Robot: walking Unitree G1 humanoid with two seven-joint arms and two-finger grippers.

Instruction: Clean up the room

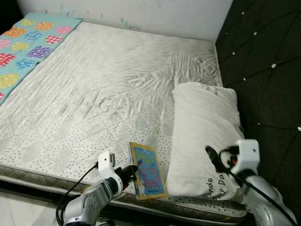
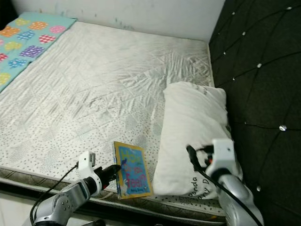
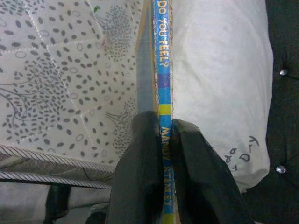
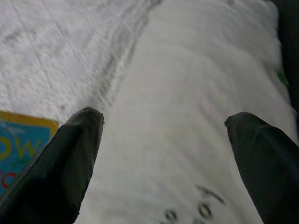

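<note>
A thin blue picture book (image 1: 148, 171) with a yellow border lies at the front edge of the mattress (image 1: 108, 89), its left side lifted. My left gripper (image 1: 130, 171) is shut on that book's spine (image 3: 163, 116), which reads "Do you feel?". A white pillow (image 1: 202, 136) lies lengthwise beside the book, against the dark headboard. My right gripper (image 1: 214, 158) hovers over the pillow's near end, its fingers (image 4: 70, 158) spread wide open with nothing between them.
A black tufted headboard (image 1: 263, 70) runs along the right side. A teal blanket (image 1: 23, 44) with coloured patches covers the far left corner of the bed. The white wall (image 1: 141, 12) stands behind. The mattress edge (image 1: 42, 176) drops to the floor in front.
</note>
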